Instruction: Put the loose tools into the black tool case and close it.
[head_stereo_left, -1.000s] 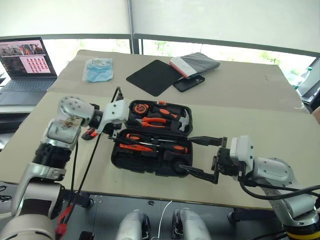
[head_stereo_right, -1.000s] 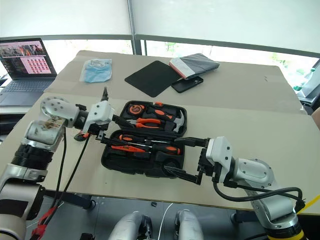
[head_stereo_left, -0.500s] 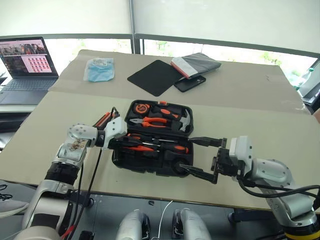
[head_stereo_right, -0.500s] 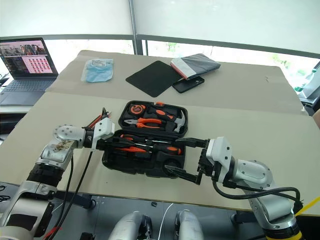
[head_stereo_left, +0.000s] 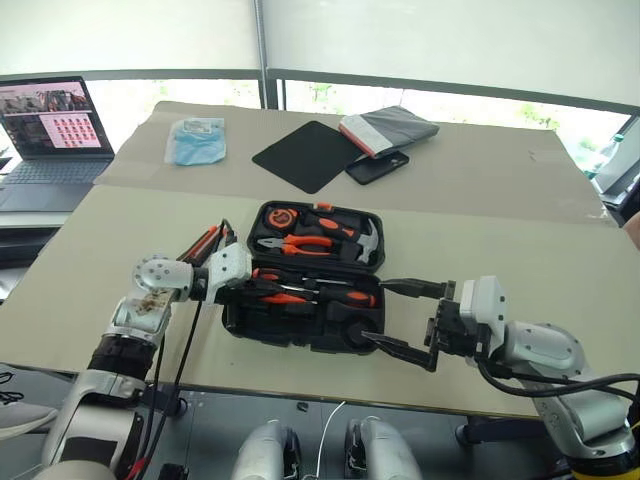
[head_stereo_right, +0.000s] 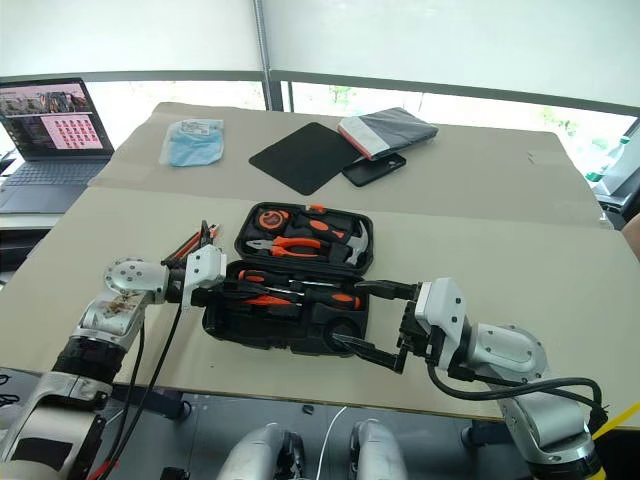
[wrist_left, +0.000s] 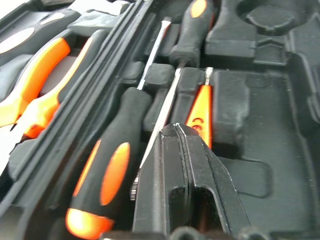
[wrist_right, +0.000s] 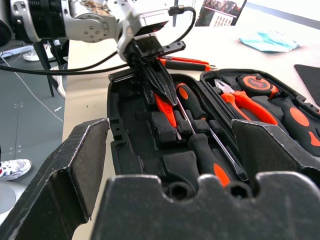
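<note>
Open black hinged plastic tool case (head_stereo_left: 305, 285) near the surface's front edge. Left gripper (wrist_right: 159, 89), fully closed, presses into the front tray, probably seating a slim orange-and-black screwdriver (wrist_left: 107, 175); whether it grips anything is unclear. Right gripper (head_stereo_left: 400, 318) waits wide open, empty, beside the case. Another orange-handled tool lies outside.

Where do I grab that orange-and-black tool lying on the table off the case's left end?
Take the loose tool at mid-handle from straight above, fingers across its narrow width: it is slim and lies flat on the table beside the black tool case. The left gripper, shut inside the case, looks nearest.
</note>
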